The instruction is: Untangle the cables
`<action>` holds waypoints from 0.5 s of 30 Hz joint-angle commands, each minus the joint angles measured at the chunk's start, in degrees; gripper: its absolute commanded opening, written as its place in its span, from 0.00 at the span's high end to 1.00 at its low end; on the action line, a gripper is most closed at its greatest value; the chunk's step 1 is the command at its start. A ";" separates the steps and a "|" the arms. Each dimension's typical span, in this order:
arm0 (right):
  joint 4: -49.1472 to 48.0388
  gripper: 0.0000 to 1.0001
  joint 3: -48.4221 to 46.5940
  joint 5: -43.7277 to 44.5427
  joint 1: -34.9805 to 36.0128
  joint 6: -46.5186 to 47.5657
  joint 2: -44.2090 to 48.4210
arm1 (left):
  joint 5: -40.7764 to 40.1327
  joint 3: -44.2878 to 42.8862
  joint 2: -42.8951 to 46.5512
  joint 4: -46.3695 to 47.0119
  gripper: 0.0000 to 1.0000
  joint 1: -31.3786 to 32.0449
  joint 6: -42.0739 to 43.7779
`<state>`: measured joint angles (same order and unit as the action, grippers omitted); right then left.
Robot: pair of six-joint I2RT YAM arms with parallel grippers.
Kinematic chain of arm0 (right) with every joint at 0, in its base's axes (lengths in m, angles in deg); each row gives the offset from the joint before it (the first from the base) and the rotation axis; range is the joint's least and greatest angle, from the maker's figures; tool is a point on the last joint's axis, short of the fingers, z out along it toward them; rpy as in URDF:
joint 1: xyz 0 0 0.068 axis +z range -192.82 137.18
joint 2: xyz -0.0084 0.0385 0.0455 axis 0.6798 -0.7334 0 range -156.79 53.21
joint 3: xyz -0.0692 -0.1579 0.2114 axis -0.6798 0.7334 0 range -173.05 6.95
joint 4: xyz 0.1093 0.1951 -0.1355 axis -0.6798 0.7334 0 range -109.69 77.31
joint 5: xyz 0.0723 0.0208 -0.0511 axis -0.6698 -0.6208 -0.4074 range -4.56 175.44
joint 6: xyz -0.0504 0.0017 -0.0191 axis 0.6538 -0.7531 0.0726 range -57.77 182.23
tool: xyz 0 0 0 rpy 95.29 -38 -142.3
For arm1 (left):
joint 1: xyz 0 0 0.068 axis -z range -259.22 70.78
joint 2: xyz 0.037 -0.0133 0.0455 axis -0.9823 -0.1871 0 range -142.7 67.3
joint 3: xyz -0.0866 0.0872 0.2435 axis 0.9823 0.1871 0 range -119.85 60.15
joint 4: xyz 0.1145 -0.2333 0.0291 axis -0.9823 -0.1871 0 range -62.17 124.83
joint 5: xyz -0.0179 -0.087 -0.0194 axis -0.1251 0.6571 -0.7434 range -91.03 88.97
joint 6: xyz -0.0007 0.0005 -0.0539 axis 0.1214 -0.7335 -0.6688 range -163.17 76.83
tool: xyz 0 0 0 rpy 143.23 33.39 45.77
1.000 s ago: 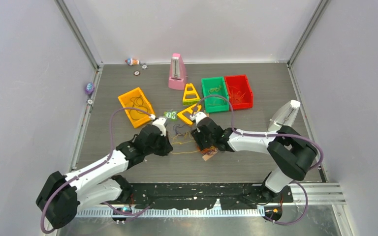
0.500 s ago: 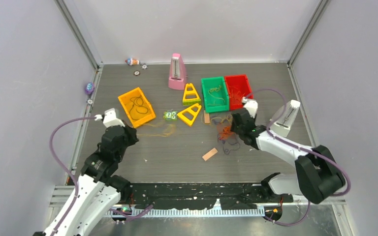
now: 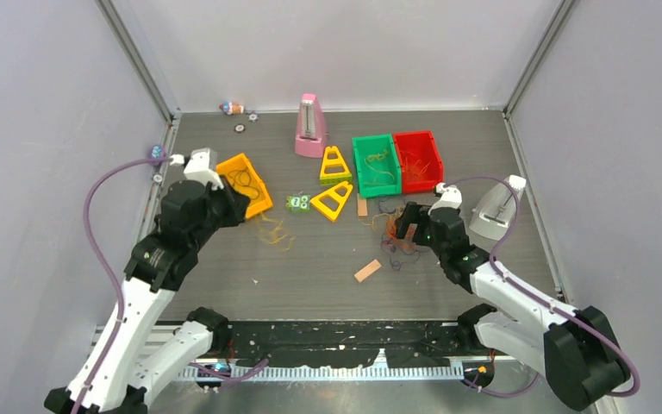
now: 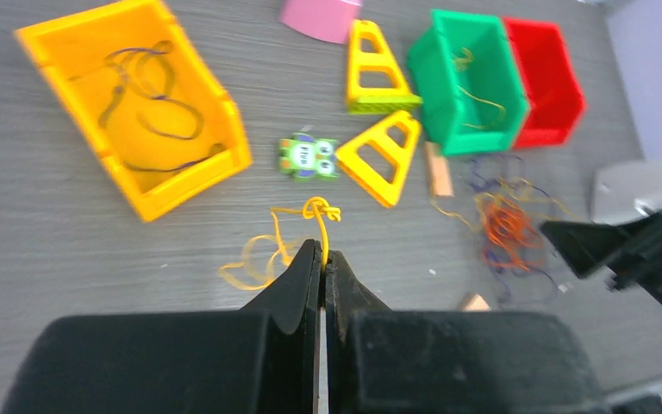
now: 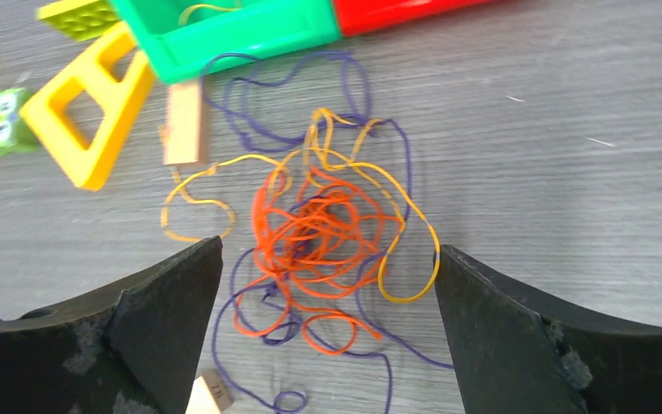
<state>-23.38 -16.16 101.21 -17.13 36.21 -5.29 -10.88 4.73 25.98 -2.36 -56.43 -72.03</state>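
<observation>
Left tool [image 4: 321, 250] dragged yellow cable [image 4: 319, 210] beside orange bin [image 4: 191, 179] holding purple cable [image 4: 138, 53].

The table [image 3: 310, 285] is showing a matt grey top with a fine wood-like grain. The yellow bin [image 4: 191, 177], green bin [image 4: 481, 134] and red bin [image 4: 553, 131] are looking like smooth moulded plastic, catching a slight sheen. The cables [image 5: 319, 233] are lying as thin, limp, matt strings. The fingers [image 5: 164, 319] of the right gripper [image 5: 327, 250] are showing black matt plastic, roughened at the edges. A small block [image 5: 183, 121] is looking like bare, pale wood.
</observation>
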 commanded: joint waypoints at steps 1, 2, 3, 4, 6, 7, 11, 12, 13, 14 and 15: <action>-11.14 0.01 2.87 -9.64 -0.03 3.21 4.57 | 17.64 -7.10 -4.83 0.53 1.00 -0.05 4.33; -12.17 0.01 3.06 -10.88 0.01 3.24 5.49 | 19.68 -8.24 -5.80 0.66 1.00 0.02 4.46; -12.90 0.00 3.71 -11.43 0.00 3.25 6.07 | 21.30 -9.15 -6.66 0.62 1.00 0.20 4.48; -14.48 0.00 4.23 -12.82 0.03 3.34 7.34 | 22.42 -10.06 -7.39 0.62 1.00 0.42 4.81; -18.21 0.00 6.10 -16.20 0.06 3.73 9.68 | 23.68 -11.50 -9.10 0.36 1.00 0.82 5.35; -19.66 0.00 7.59 -17.96 0.12 3.98 10.45 | 24.37 -12.40 -9.99 0.04 1.00 0.98 5.85; -29.51 0.00 10.22 -29.02 0.14 4.51 14.37 | 25.40 -15.16 -13.53 -2.63 1.00 1.21 8.46; -30.67 0.00 10.05 -30.52 0.12 4.28 14.38 | 25.35 -15.39 -13.91 -2.89 1.00 1.21 9.01; -32.24 0.00 9.68 -33.32 0.18 3.89 13.76 | 25.48 -15.85 -14.36 -3.34 1.00 1.22 9.67; -32.56 0.00 8.40 -34.61 0.44 3.79 13.28 | 25.71 -16.34 -14.85 -4.00 1.00 1.21 10.49; -32.14 0.00 7.54 -36.98 0.56 3.85 12.21 | 26.15 -16.87 -15.30 -4.53 1.00 1.29 11.20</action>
<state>-45.96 -5.91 75.92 -17.04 39.55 8.07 12.07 -8.82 11.83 -4.04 -55.43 -64.97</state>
